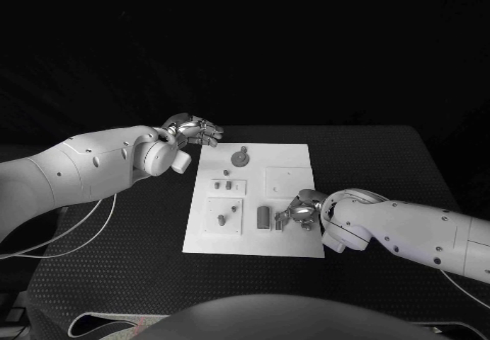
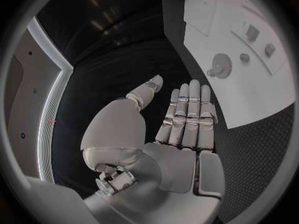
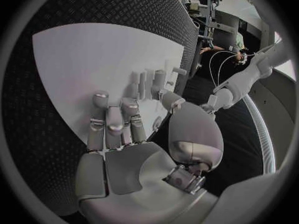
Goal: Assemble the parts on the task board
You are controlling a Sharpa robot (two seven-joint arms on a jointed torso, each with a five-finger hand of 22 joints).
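The board (image 1: 291,241) lies mid-counter (image 1: 122,241), unmarked, grey parts (image 1: 263,217) standing on it. Right hand (image 1: 302,211) hovers over its near right side, fingers (image 3: 112,127) together, holding nothing. Left hand (image 1: 192,130) floats off the far left corner, fingers (image 2: 190,109) straight, empty.

Head view dim; background black, task board (image 1: 250,198) the brightest surface. Soft shadows lie on the board just beside the right hand's fingers (image 3: 112,127). Wrist views fisheye: worktop (image 2: 249,149) edges bend, dark vignette rings each circle.
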